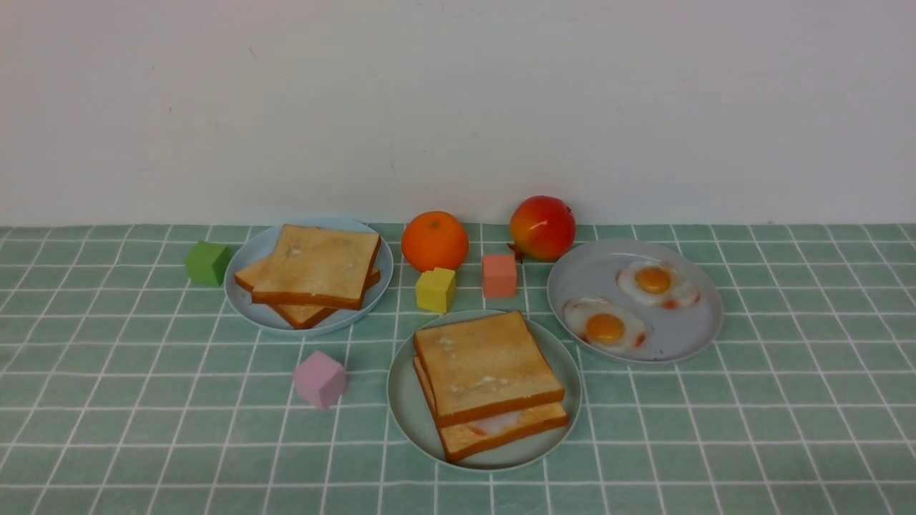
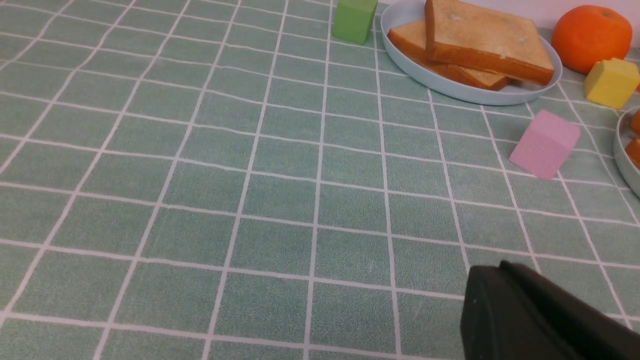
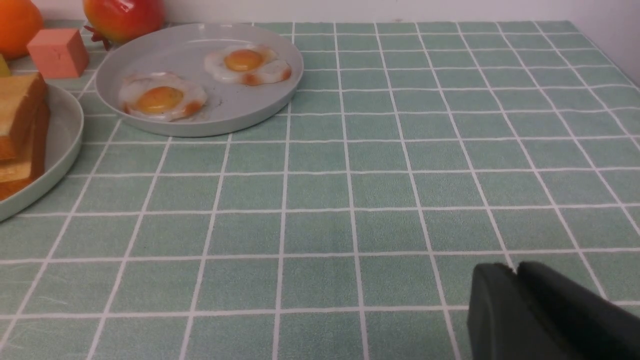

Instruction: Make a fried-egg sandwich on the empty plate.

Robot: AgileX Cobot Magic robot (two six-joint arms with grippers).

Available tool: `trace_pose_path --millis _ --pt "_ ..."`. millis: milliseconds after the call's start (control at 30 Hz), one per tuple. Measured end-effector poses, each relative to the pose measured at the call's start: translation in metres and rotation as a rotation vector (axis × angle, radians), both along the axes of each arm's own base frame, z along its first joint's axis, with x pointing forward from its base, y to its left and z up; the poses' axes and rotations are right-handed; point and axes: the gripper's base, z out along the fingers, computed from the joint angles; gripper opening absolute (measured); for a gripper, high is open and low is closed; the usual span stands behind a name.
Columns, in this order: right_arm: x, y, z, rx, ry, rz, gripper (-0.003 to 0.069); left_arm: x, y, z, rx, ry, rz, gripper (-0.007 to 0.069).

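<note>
The fried-egg sandwich [image 1: 488, 380] lies on the mint-green plate [image 1: 411, 408] at the front centre: two toast slices with a white egg edge showing between them. Its edge also shows in the right wrist view [image 3: 20, 125]. My left gripper [image 2: 492, 272] is shut and empty, low over bare cloth, well short of the pink cube [image 2: 545, 144]. My right gripper [image 3: 515, 272] is shut and empty over bare cloth, well apart from the egg plate [image 3: 260, 100]. Neither arm shows in the front view.
A blue-grey plate [image 1: 247, 300] at the left holds spare toast slices [image 1: 316, 266]. A blue-grey plate [image 1: 687, 343] at the right holds two fried eggs [image 1: 605, 326]. An orange [image 1: 434, 240], a pomegranate [image 1: 542, 227], and green [image 1: 207, 262], yellow [image 1: 435, 289], salmon [image 1: 499, 275] and pink [image 1: 319, 378] cubes stand around.
</note>
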Motion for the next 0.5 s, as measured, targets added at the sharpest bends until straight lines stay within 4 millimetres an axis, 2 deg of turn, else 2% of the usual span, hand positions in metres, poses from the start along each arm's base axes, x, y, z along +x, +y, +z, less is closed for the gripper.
trace_pose_path --millis 500 --pt "0.0 0.0 -0.0001 0.0 0.001 0.0 0.0097 0.0 0.0 0.0 0.0 0.0 0.0 0.0"
